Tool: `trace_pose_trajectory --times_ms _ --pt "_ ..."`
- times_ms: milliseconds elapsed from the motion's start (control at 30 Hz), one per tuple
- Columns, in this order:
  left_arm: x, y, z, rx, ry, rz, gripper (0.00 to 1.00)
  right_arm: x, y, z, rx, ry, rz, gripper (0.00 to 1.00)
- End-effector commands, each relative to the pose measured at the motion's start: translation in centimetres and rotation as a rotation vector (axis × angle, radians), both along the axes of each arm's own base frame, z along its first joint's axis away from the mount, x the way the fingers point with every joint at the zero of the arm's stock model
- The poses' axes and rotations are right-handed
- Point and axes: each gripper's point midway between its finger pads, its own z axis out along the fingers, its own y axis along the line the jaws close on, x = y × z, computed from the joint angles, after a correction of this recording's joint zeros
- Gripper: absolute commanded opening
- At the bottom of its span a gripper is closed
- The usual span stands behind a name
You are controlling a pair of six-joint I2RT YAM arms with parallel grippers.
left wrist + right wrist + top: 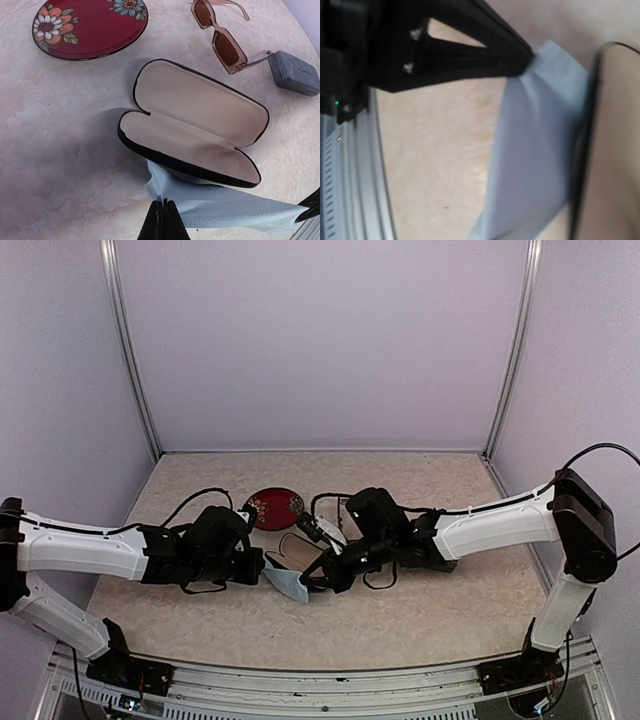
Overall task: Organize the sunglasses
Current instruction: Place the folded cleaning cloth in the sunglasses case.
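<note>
One pair of sunglasses (220, 38) with a pale pink frame lies unfolded on the table beyond an open black case (200, 107) with beige lining. A light-blue cloth (235, 210) stretches out in front of that case, partly tucked under its near edge. My left gripper (164, 202) is shut on the cloth's left corner. My right gripper (313, 585) is shut on the cloth's other end; its dark fingertips (311, 204) show in the left wrist view. In the right wrist view the cloth (540, 145) hangs taut from the left gripper (528, 54), and the right fingers are out of frame.
A red floral plate (87, 22) sits at the back left. A shut grey-blue case (294, 73) lies to the right of the sunglasses. The metal rail (350, 190) of the table's near edge runs in front of the cloth. Both arms meet at the table's middle (300, 570).
</note>
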Motion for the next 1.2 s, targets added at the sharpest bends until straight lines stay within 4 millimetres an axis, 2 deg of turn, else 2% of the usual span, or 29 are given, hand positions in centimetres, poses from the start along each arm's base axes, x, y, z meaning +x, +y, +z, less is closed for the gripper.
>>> trace_pose_trajectory --times_ms 0,200,500,700,1167 --pt "2.6 -1.4 1.5 -0.043 -0.036 -0.020 0.00 1.9 -1.2 -1.4 -0.023 0.025 -0.065 0.00" --pt "4.5 -3.0 1.1 -0.038 -0.029 -0.050 0.00 3.6 -2.4 -2.0 -0.039 0.025 -0.099 0.00" --pt "6.1 -4.2 0.5 -0.026 -0.011 -0.075 0.00 4.4 -3.2 -3.4 -0.069 0.037 -0.117 0.00" --pt "7.0 -4.4 0.3 -0.014 -0.008 -0.081 0.00 4.7 -3.5 -4.4 -0.089 0.047 -0.127 0.00" --pt "7.6 -4.5 -2.1 0.026 0.036 -0.098 0.00 5.2 -3.9 -6.2 -0.127 0.068 -0.148 0.00"
